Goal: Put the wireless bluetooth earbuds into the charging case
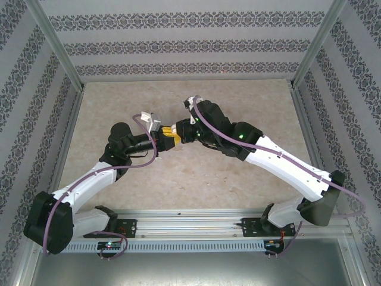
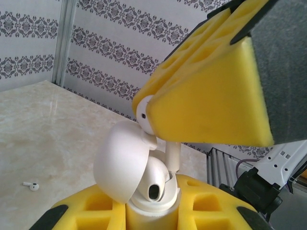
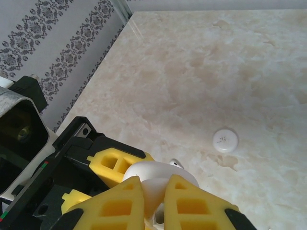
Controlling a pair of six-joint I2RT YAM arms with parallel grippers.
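My left gripper [image 2: 153, 207] is shut on the white charging case [image 2: 149, 215], which stands upright between its yellow fingers. The case's domed lid [image 2: 117, 163] is swung open to the left. My right gripper [image 3: 154, 196] comes in from above, shut on a white earbud [image 2: 144, 115]. That earbud's stem [image 2: 172, 155] reaches down to the case's mouth. A rounded white piece with a dark hole [image 2: 156, 187] sits in the mouth; I cannot tell whether it belongs to the held earbud. Another earbud [image 2: 32, 185] lies loose on the table. Both grippers meet mid-table [image 1: 169, 136].
A flat round white disc [image 3: 225, 141] lies on the marble table [image 3: 201, 72] beyond the case, with the loose earbud [image 3: 176, 163] nearer to it. Patterned walls and metal posts [image 1: 56, 50] enclose the table. A rail [image 1: 190, 226] runs along the near edge.
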